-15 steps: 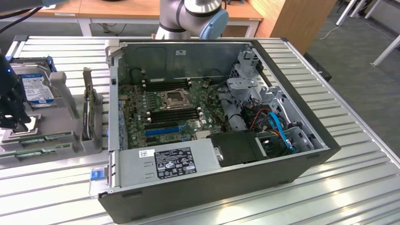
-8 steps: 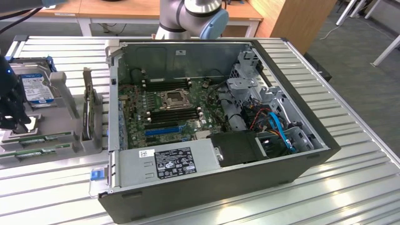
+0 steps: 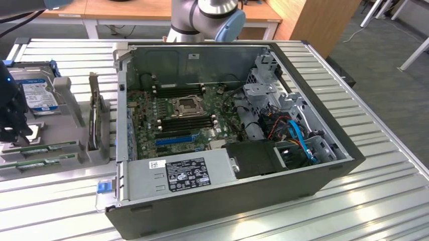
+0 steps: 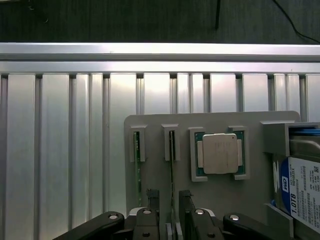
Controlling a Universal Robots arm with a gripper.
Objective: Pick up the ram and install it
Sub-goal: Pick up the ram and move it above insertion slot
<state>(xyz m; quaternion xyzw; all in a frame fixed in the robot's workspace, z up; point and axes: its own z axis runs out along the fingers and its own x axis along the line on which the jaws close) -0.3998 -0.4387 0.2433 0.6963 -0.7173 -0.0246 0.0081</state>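
Pick-up step: the end effector (image 4: 169,196), fingers only partly open and holding nothing, is poised over the ram (image 4: 172,155), which stands on edge in a grey holder (image 4: 150,125) on the desk (image 4: 55,150); gripping it likely calls for closing squarely on its thin faces.

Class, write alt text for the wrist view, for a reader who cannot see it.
An open pincer hovers over a ram stick slotted in a grey holder, one finger either side. Beside it: a second ram stick, a processor and a hard drive.
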